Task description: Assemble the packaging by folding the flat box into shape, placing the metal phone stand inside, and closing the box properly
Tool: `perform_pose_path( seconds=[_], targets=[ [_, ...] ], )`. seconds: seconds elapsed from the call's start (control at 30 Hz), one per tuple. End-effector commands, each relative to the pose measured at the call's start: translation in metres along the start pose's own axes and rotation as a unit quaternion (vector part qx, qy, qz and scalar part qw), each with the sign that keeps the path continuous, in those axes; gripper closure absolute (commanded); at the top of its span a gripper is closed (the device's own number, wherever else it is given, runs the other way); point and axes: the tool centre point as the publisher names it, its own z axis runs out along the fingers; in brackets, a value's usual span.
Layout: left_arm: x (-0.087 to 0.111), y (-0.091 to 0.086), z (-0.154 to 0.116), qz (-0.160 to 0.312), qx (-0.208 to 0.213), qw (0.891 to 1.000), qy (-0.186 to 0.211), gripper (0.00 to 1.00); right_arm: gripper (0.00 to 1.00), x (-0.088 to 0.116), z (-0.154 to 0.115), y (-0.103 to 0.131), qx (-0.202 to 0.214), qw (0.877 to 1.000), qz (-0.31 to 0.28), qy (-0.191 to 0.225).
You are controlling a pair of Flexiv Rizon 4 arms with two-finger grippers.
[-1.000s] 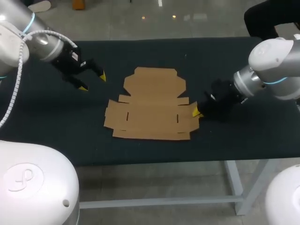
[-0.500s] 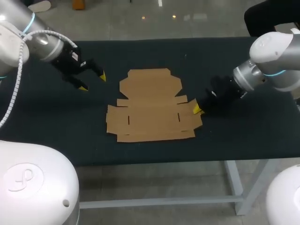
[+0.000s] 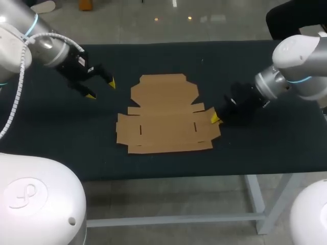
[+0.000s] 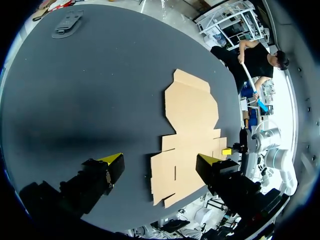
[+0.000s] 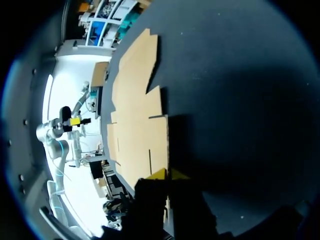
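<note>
Flat box (image 3: 166, 115) lies unfolded on the dark table (image 3: 61, 148), roughly in the middle. Its wide panel with the side flaps is toward the near edge and its narrower lid panel points to the far edge — every panel flat on the surface, as far as one can see. At its right-hand flap sits the right gripper (image 3: 215, 120), coming in from the right side. In its own wrist view the two yellow tips stand almost together with the flap's edge between them, so it has the cardboard pinched. Farther back, and well to the left of the box, the left gripper (image 3: 101, 89) hangs above the table with its fingers spread wide and nothing between them — clear of the cardboard. Beyond that, near the table's far corner in the left wrist view, lies a small grey object (image 4: 67, 22) (too small to tell what it is), well apart from the box.
</note>
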Motion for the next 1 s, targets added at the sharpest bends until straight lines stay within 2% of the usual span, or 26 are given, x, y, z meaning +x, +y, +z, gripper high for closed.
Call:
perform_pose_path(
  seconds=[0.03,0.4,0.47,0.5,0.67,1.0],
  targets=[
    [0.0,0.0,-0.001,0.0,-0.002,1.0,-0.001,0.0,1.0,-0.001,0.0,-0.005,-0.009,1.0,0.004,0.0],
    [0.0,0.0,-0.001,0.0,-0.002,1.0,-0.001,0.0,1.0,0.0,0.001,-0.003,-0.005,1.0,0.003,0.0],
    [0.0,0.0,-0.001,0.0,-0.002,1.0,-0.001,0.0,0.51,0.0,-0.001,-0.003,-0.005,1.0,0.007,0.002],
    [0.0,0.0,-0.001,0.0,-0.002,1.0,-0.001,0.0,0.0,0.0,-0.003,-0.002,-0.007,1.0,0.009,0.003],
    [0.0,0.0,-0.001,0.0,-0.002,1.0,-0.001,0.0,0.0,0.005,-0.022,-0.002,-0.015,1.0,0.013,0.007],
    [0.0,0.0,-0.001,0.0,-0.002,1.0,-0.001,0.0,0.0,0.033,-0.077,0.009,-0.05,0.998,0.025,0.0]
  ],
)
